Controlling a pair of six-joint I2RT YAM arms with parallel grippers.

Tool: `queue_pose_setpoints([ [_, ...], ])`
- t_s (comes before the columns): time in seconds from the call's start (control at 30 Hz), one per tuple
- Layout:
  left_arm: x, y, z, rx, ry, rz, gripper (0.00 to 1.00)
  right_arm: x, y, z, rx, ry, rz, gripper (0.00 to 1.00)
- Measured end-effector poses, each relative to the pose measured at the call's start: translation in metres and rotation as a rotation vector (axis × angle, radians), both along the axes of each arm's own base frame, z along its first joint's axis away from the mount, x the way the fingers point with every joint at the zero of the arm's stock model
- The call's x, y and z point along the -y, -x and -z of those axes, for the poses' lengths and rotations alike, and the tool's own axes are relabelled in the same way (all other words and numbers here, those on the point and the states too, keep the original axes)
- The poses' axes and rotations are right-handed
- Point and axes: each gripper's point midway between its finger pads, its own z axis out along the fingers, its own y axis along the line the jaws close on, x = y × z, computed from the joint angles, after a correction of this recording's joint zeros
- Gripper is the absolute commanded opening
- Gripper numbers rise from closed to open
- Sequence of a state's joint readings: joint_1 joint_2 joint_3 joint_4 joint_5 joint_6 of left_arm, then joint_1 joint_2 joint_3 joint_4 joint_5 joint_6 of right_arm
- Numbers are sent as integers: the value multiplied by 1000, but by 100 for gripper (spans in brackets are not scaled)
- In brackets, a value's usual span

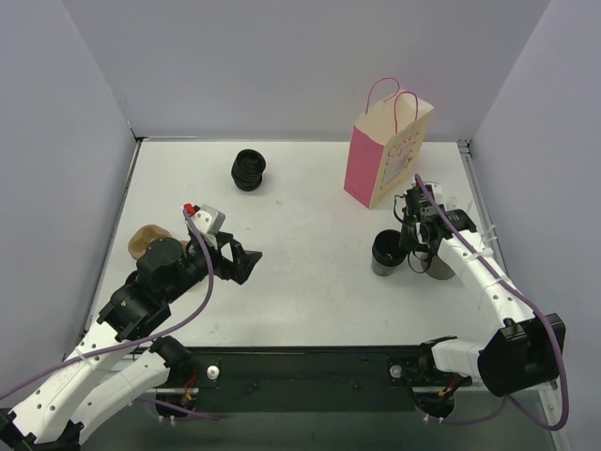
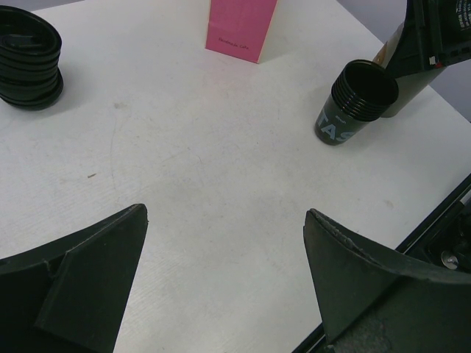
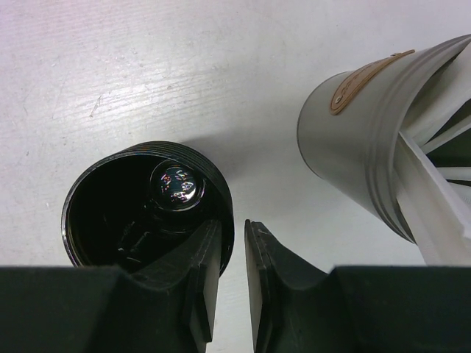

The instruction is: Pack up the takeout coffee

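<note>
right gripper [image 3: 233, 224]: jaws sat narrowly apart astride black cup [image 3: 110, 220] wall, clamping could not be told | grey cup [image 3: 353, 140] stood just right of outer finger | left gripper [image 2: 224, 213]: gaped wide

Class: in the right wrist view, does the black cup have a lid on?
No, the black cup is open at the top, with its dark inside showing.

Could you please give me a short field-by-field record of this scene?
coffee cups: nested black disposable cups, upright, no lid, right of centre
bag: pink paper bag, upright, behind the cups
right end effector: fingers astride the cup rim, one inside; grip unclear
left end effector: open, empty
other items: grey cup with white sticks beside the cups; short ribbed black stack at back
</note>
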State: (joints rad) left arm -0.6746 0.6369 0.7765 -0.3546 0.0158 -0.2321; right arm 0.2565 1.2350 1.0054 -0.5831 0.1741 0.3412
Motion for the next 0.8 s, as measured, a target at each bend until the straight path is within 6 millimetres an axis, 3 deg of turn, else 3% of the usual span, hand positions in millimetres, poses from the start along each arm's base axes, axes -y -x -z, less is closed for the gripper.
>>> queue_pose_setpoints([
  [0.8, 1, -1, 2, -5, -4, 0, 97, 2, -3, 0, 8, -9, 8, 0],
])
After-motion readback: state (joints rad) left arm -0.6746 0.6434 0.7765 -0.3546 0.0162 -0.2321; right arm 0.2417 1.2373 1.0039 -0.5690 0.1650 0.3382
